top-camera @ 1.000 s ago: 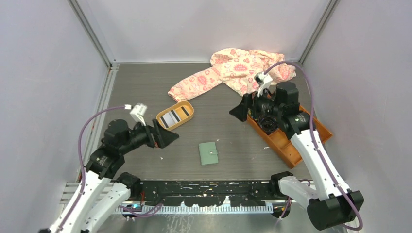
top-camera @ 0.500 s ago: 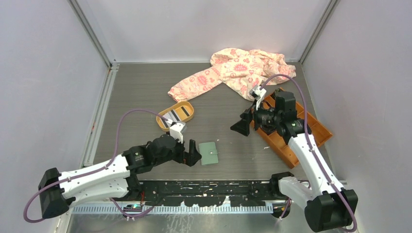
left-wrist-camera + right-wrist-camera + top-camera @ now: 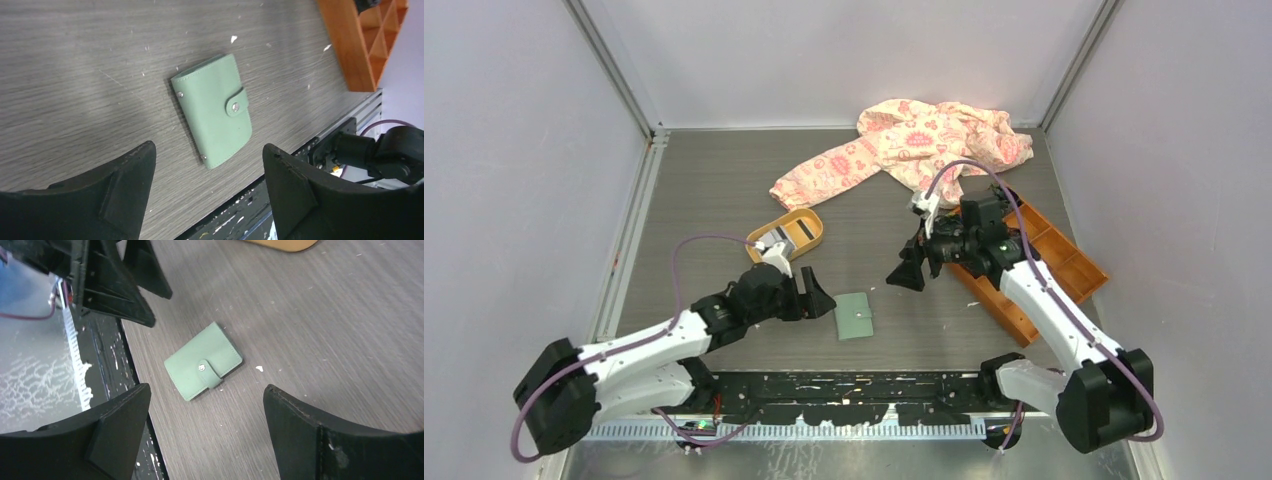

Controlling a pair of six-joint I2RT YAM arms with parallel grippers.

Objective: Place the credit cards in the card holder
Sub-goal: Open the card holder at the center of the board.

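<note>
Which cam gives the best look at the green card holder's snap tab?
Left wrist. The card holder lies closed mid-frame, large, its snap tab and stud sharp. Right wrist shows it whole too, but smaller, tab visible. Top external shows only a small green square; tab barely readable.

No readable text, label, brand or number — neither on the card holder (image 3: 212,110) nor the credit cards (image 3: 790,236)

credit cards (image 3: 792,234) partly behind L arm (image 3: 759,296), orange box (image 3: 350,50) cut off at edge
</note>
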